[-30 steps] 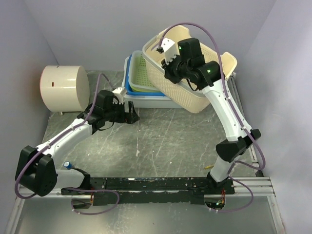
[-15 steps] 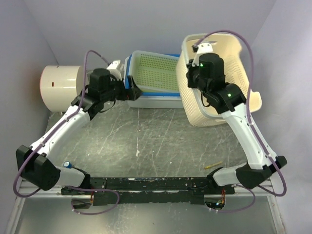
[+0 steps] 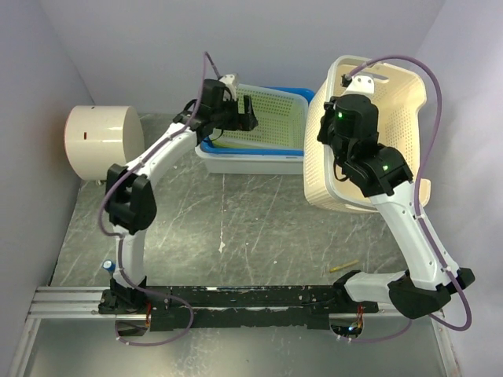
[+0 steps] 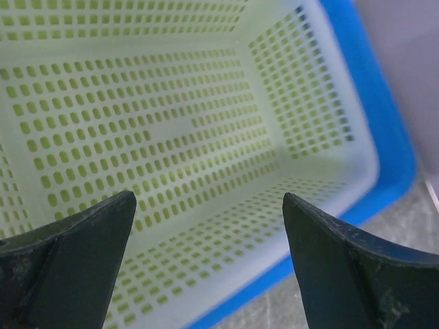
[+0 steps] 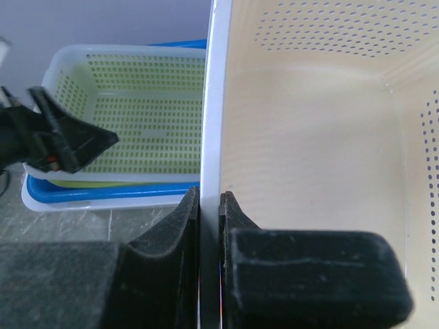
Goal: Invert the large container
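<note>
1. Above the grey marbled table (image 3: 259,228), at the right, the large cream perforated plastic container (image 3: 397,90) is held steeply tilted; I judge it partway to inverted.
2. The right gripper (image 5: 209,199) is clamped on its rim, giving leverage to turn it.
3. The left gripper (image 4: 209,205), fingers wide and empty, hovers over the green mesh basket (image 4: 171,123), well apart from the container.
4. Lilac walls enclose the table.

The large container (image 3: 397,98) is smooth, perforated cream plastic; the table (image 3: 259,228) looks scuffed and matt.

A green perforated plastic basket (image 3: 267,118) is sitting inside a blue plastic tray (image 3: 212,147), near a cream cylindrical drum (image 3: 98,141).
</note>
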